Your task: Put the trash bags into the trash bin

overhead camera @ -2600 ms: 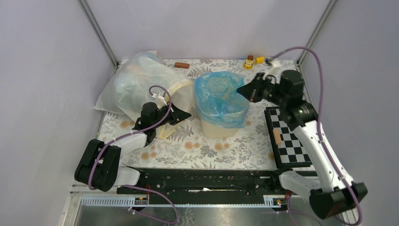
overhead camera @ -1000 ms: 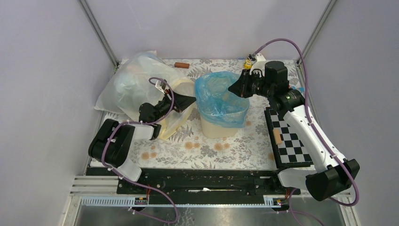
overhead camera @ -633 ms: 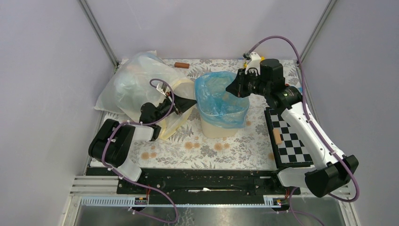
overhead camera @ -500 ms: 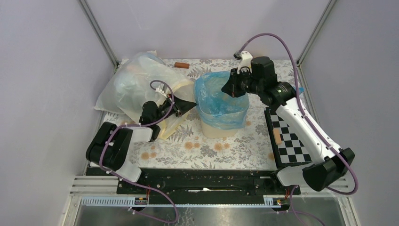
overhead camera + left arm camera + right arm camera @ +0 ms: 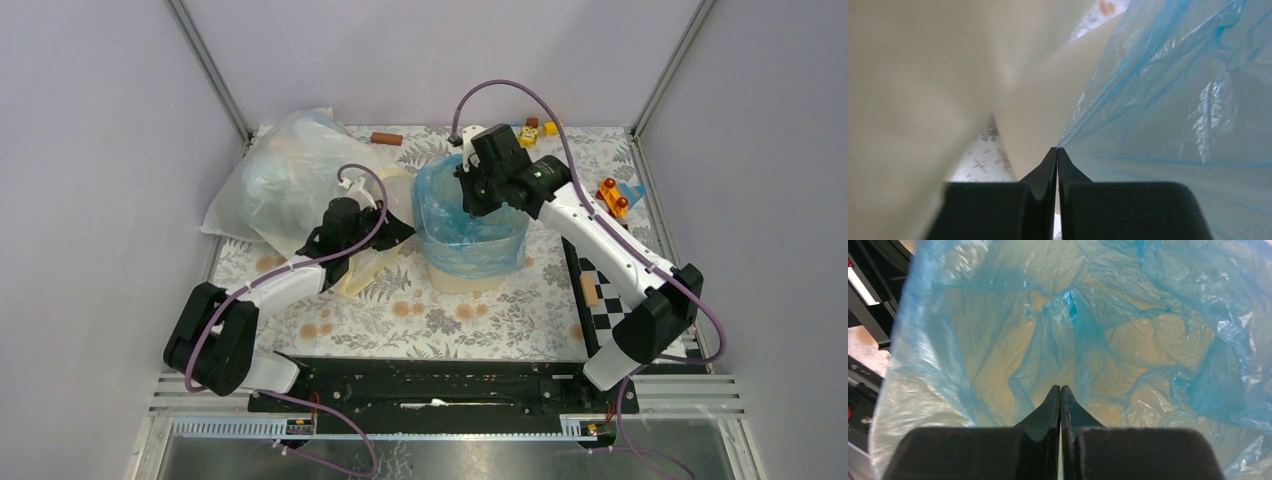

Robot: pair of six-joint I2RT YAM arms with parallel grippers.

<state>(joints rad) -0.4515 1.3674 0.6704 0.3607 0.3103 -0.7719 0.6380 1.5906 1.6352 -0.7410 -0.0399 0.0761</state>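
The left pincer [image 5: 1057, 149] and right pincer [image 5: 1060, 386] sit closed.

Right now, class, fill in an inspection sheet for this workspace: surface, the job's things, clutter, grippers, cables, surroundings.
Surface: floral tablecloth, lying flat; checkerboard at its right side.
Job's things: blue bag lines the cream bin, its edge folded over the rim.
Clutter: big clear bag at back left; brown piece and small toys along the back.
Grippers: left gripper shut, tip beside the bin's outer wall; right gripper shut, pointing down into the lined bin.
Cables: purple cables loop off both arms; no snag seen.
Surroundings: plain lilac walls, metal posts in the back corners.
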